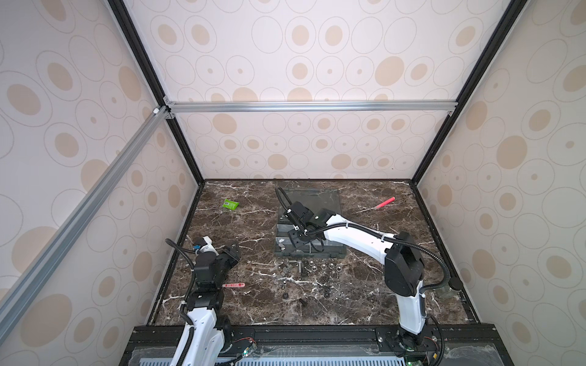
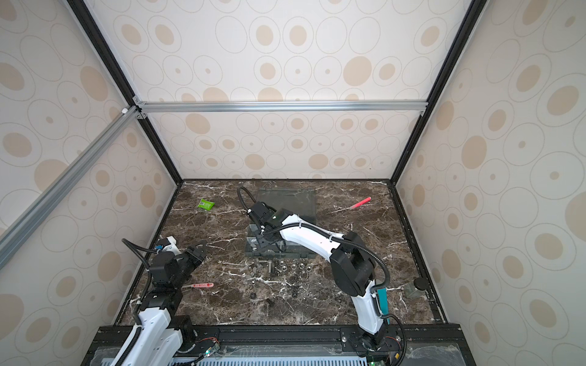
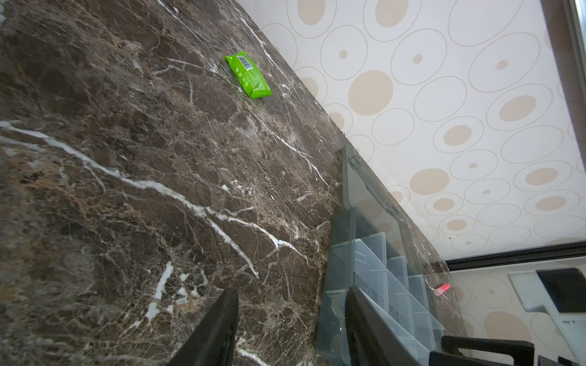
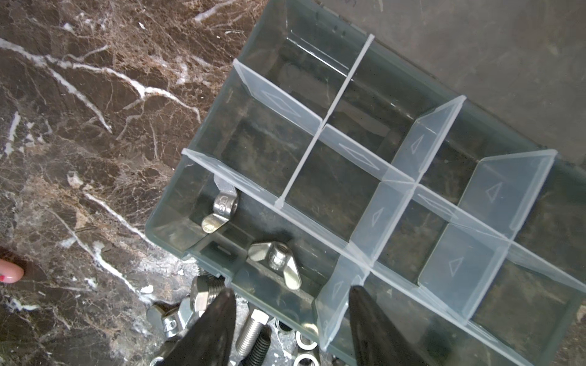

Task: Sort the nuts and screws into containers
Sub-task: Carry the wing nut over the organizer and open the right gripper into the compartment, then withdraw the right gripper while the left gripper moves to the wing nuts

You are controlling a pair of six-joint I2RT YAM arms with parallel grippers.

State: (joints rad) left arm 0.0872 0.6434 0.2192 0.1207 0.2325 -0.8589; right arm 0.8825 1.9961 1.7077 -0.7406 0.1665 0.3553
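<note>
Left claw (image 3: 291, 290) and right claw (image 4: 291, 291) both gaped empty above the counter (image 1: 253, 304).
Nearest, loose screws (image 4: 252, 329) and nuts (image 1: 323, 265) lay before the containers (image 4: 374, 218). Two wing nuts (image 4: 276, 258) sat in the near corner cell below the right claw, one with an unreadable stamp. Farther off, a green packet (image 3: 247, 76) bore a barcode.

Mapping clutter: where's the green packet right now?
In both top views the green packet lies far left on the table, toward the back, left of the organizer box and its open lid.
</note>
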